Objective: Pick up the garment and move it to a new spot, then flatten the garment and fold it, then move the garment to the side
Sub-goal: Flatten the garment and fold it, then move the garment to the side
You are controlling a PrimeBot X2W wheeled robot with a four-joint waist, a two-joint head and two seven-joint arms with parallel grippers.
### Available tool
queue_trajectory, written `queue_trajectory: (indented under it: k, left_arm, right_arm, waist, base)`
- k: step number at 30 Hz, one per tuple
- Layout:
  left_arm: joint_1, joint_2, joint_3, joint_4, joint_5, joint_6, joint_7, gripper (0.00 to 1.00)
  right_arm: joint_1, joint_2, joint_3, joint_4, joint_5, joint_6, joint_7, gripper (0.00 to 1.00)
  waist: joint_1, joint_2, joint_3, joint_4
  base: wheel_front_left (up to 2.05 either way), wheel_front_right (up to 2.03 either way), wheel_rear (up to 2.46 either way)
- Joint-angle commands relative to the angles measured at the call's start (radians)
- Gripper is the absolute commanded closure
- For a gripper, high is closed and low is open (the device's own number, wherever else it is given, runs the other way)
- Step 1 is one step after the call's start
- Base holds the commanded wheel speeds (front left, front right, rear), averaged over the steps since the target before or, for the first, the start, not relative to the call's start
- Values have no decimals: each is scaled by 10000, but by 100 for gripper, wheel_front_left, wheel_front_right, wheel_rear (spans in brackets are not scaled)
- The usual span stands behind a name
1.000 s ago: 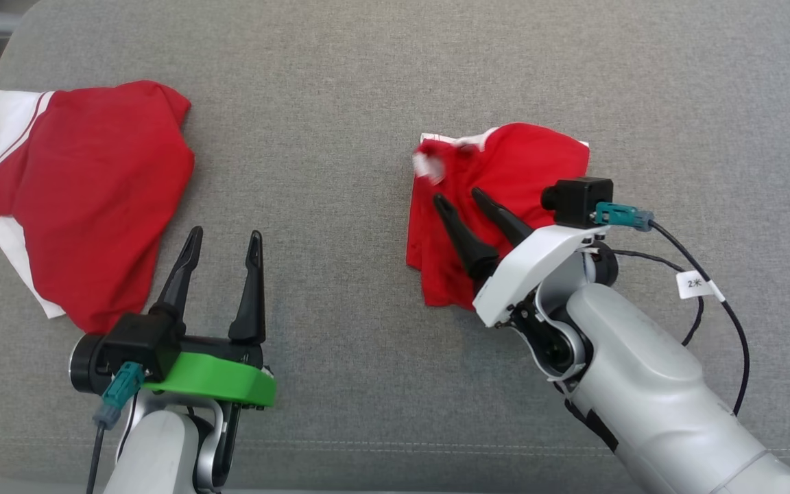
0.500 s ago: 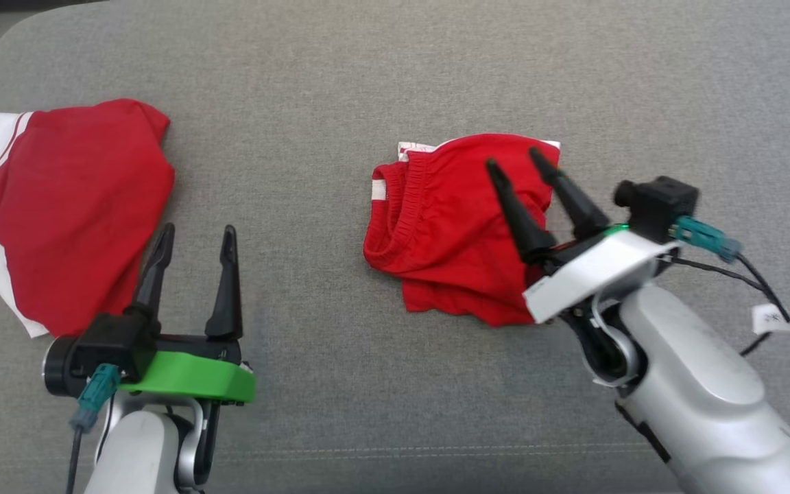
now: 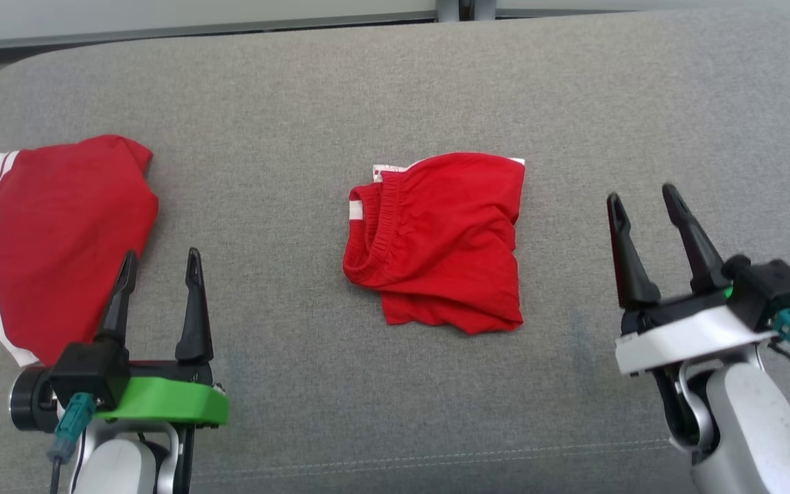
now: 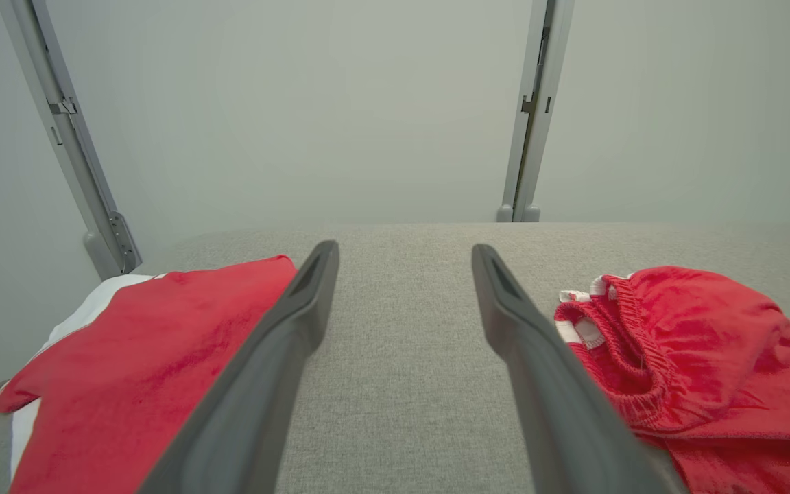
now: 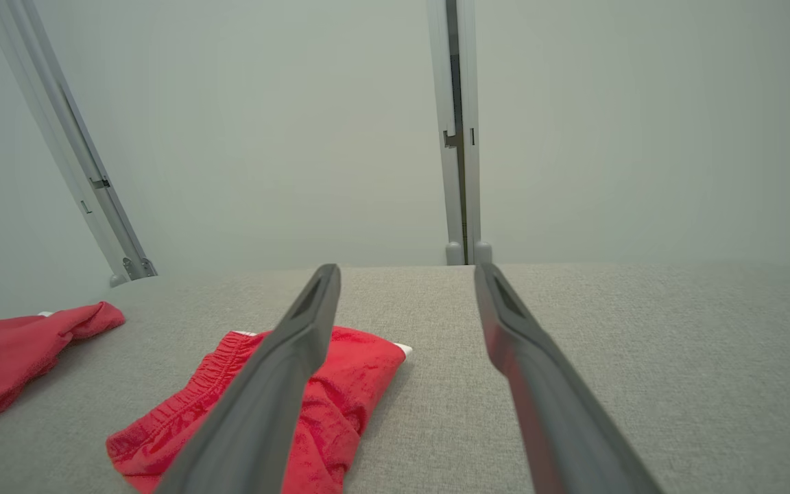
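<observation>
The garment (image 3: 443, 240), red shorts with an elastic waistband and white trim, lies crumpled and loosely folded in the middle of the grey cushion (image 3: 285, 130). It also shows in the left wrist view (image 4: 697, 357) and the right wrist view (image 5: 361, 370). My right gripper (image 3: 642, 193) stands open to the right of the garment, apart from it, nothing between its fingers (image 5: 406, 269). At the lower left my left gripper (image 3: 162, 255) is open and empty (image 4: 405, 248), well left of the garment.
A second red garment with white panels (image 3: 52, 233) (image 4: 148, 343) lies at the cushion's left end, just beside the left gripper's fingers. The cushion's rounded back edge runs along the top, with a pale wall and metal posts (image 5: 460, 137) behind it.
My right gripper has left the garment, pulling back and to the right; the garment now lies free. The head camera has tilted, so the whole picture has shifted.
</observation>
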Motion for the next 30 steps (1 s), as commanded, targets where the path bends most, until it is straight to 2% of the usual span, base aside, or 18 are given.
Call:
queue_trajectory:
  k: [1, 16, 30]
  left_arm:
    - [114, 57, 6, -42, -14, 66, 5, 0]
    - [1369, 249, -171, -429, -8, 321, 400, 0]
    - [1538, 303, -269, -570, -172, 411, 574, 0]
  right_arm:
    - [162, 42, -28, -19, -45, 0, -14, 0]
    - [1759, 370, 53, 225, -500, 0, -16, 0]
    - [1849, 406, 91, 604, -320, 0, -16, 0]
  waist:
    - [0, 0, -138, -69]
    - [0, 0, -1081, -255]
    - [0, 0, -1329, -268]
  base:
    - [0, 0, 0]
    - [0, 0, 0]
    - [0, 0, 0]
